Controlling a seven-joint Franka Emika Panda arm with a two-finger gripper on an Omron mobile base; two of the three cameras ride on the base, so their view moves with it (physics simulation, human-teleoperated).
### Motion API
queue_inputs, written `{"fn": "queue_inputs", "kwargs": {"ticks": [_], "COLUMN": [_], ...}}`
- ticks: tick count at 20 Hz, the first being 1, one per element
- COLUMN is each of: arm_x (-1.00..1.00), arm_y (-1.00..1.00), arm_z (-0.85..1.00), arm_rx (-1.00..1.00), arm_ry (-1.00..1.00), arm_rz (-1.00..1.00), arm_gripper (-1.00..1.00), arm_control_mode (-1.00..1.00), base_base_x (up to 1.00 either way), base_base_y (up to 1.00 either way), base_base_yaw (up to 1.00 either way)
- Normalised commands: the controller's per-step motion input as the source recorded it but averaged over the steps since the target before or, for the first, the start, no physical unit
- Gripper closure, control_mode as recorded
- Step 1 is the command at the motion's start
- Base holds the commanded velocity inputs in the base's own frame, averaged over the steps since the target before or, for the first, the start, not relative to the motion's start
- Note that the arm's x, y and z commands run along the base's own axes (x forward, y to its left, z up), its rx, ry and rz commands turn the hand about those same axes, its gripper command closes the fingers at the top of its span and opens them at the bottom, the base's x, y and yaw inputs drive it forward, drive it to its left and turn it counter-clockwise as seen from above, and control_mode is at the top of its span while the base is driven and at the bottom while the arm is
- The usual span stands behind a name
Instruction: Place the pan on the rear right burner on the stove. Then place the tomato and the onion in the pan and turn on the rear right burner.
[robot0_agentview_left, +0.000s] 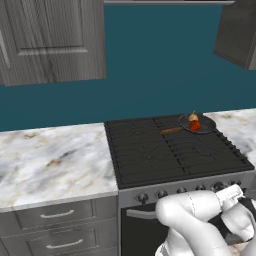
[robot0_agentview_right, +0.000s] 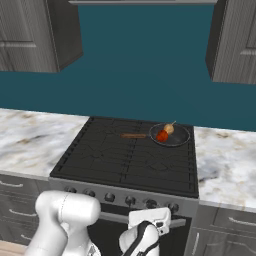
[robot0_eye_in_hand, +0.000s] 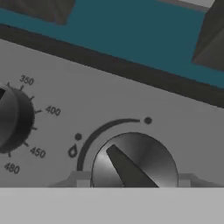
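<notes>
**Pan loaded on the back burner, hand up close at a knob**

The pan (robot0_agentview_left: 198, 124) is sitting on the rear right burner (robot0_agentview_left: 200, 131) of the stove (robot0_agentview_left: 150, 150), right at the back corner by the marble counter (robot0_agentview_left: 50, 160). Its wooden handle is lying flat along the grate, long axis running across the stove, pointing left toward the middle of the cooktop. In the right base view the pan (robot0_agentview_right: 172, 135) is showing the same lie, handle stretching left.

Inside it, the tomato (robot0_agentview_left: 195, 125) and the onion (robot0_agentview_left: 192, 118) are resting touching each other, the onion nearer the wall, its thin stalk tip pointing up and slightly right.

Down at the steel front, the arm is reaching low in front of the knob row. The hand view is looking straight at a round knob (robot0_eye_in_hand: 133, 164), its dark pointer bar slanting up and to the left; another knob (robot0_eye_in_hand: 13, 116) with temperature numbers is sitting to its left. The gripper (robot0_eye_in_hand: 133, 181) is flanking the round knob with a finger tip on each side, but I cannot tell whether the jaws are pressing on it yet.
</notes>
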Motion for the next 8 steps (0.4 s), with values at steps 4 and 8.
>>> {"fn": "queue_inputs", "kwargs": {"ticks": [4, 8], "arm_x": [0.01, 0.02], "arm_y": [0.00, 0.00], "arm_z": [0.07, 0.03], "arm_rx": [-0.50, -0.46], "arm_ry": [-0.36, -0.35], "arm_rz": [0.03, 0.03], "arm_gripper": [1.00, 1.00], "arm_control_mode": [-1.00, -1.00], "base_base_x": [0.00, 0.00], "base_base_y": [0.00, 0.00], "base_base_yaw": [0.00, 0.00]}}
